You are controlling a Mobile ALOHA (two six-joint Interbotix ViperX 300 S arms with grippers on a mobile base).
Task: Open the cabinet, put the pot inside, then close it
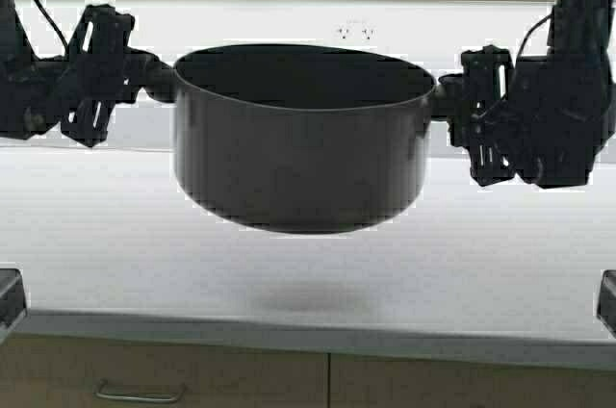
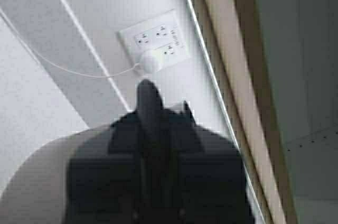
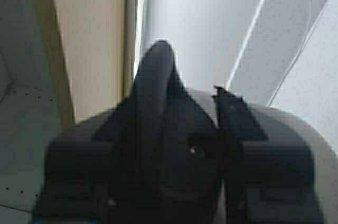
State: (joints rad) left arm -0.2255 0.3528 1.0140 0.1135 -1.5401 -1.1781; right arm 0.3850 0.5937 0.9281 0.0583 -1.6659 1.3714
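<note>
White bench [image 1: 115, 264] spans the whole width, front edge running low across the high view, tan drawer fronts [image 1: 164, 379] with a bar handle [image 1: 140, 394] under it. Pot [image 1: 300, 139] hangs in mid-air over the bench's middle, level, dark inside showing, a faint shadow on the surface beneath it, clear room all round and below. Left arm reaches in from the left, left pincer [image 1: 144, 79] clamped on the pot's left rim handle; right arm from the right, right pincer [image 1: 452, 105] clamped on the opposite handle. White wall behind the back edge carries a socket plate [image 2: 155, 40] with a white plug and cord. Left wrist view shows a tan cabinet [image 2: 222, 34] edge beside the wall, grey inner panel past it.
</note>
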